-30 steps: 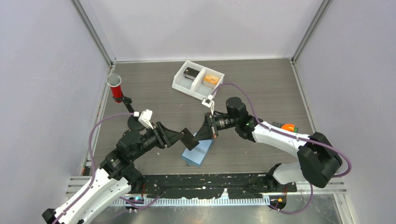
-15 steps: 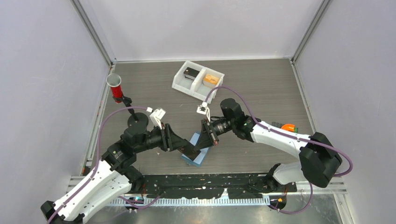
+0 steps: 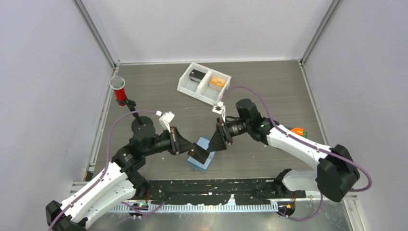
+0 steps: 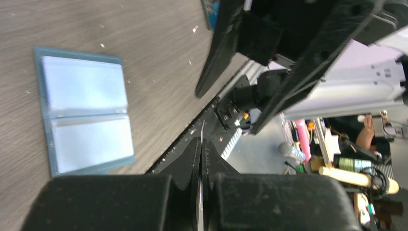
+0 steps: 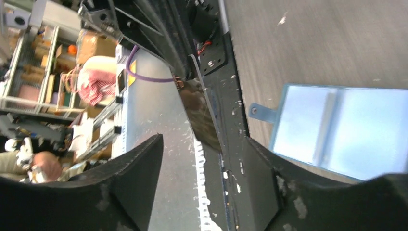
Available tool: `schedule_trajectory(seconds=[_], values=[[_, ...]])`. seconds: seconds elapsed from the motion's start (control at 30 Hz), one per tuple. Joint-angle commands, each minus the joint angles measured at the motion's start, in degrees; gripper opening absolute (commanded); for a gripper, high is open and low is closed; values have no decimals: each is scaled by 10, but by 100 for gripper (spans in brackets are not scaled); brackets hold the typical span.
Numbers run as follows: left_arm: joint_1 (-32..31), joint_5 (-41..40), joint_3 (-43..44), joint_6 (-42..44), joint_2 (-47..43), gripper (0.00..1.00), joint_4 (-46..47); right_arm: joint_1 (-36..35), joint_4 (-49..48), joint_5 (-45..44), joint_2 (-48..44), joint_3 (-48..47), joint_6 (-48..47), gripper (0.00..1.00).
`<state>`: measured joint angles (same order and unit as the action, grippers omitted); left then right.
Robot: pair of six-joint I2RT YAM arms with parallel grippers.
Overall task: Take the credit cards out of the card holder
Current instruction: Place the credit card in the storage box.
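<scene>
The card holder (image 3: 201, 166) lies open and flat on the table near the front edge, light blue with pale sleeves (image 4: 86, 115) (image 5: 337, 130). My left gripper (image 3: 188, 148) hovers well above it, shut on one dark credit card (image 3: 199, 155). In the left wrist view the card shows edge-on as a thin line (image 4: 201, 132) between the closed left gripper (image 4: 201, 144) jaws. My right gripper (image 3: 217, 140) faces it from the right, open with nothing in it. The right wrist view shows the card (image 5: 202, 113) ahead of the right gripper (image 5: 202, 178) and clear of its spread fingers.
A white two-compartment tray (image 3: 190, 89) stands at the back centre, with a dark card (image 3: 196, 75) in its left half and an orange item (image 3: 216, 82) in its right. A red cup (image 3: 118, 91) stands at the left wall. An orange object (image 3: 298, 131) lies by the right arm.
The card has passed from my right gripper to my left. The left jaws closed on it and moved it a little sideways. The right jaws opened and drew back to the right.
</scene>
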<state>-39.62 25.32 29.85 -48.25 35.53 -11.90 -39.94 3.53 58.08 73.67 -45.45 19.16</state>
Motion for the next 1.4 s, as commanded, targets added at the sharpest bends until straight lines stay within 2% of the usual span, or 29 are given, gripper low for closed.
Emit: schedule_trajectory(seconds=[0.0,0.03,0.17,0.3,0.4,0.6,0.7,0.9,1.1,1.23,1.37], values=[[12,-69,-17,-9,18,0,69,53,-10,-40,-73,19,15,72],[13,-72,-18,-16,28,0,79,60,-13,-47,-81,23,29,77],[14,-116,-20,-55,32,0,110,93,-32,-112,-119,56,86,81],[14,-197,-43,-110,-12,0,139,118,-69,-113,-111,59,130,81],[14,-241,-55,-127,-40,0,149,118,-160,-108,-105,78,202,79],[14,-272,-55,-162,-58,0,165,118,-363,-64,-48,120,329,64],[15,-268,-55,-174,-51,0,184,118,-476,-50,-22,142,382,62],[15,-268,-66,-187,-25,0,221,112,-616,-39,32,151,479,60],[14,-239,-73,-208,6,0,259,94,-673,-54,85,146,509,53],[15,-240,-78,-211,16,0,266,93,-741,-51,117,143,552,39],[14,-239,-85,-214,14,0,280,92,-757,-54,137,146,556,26]])
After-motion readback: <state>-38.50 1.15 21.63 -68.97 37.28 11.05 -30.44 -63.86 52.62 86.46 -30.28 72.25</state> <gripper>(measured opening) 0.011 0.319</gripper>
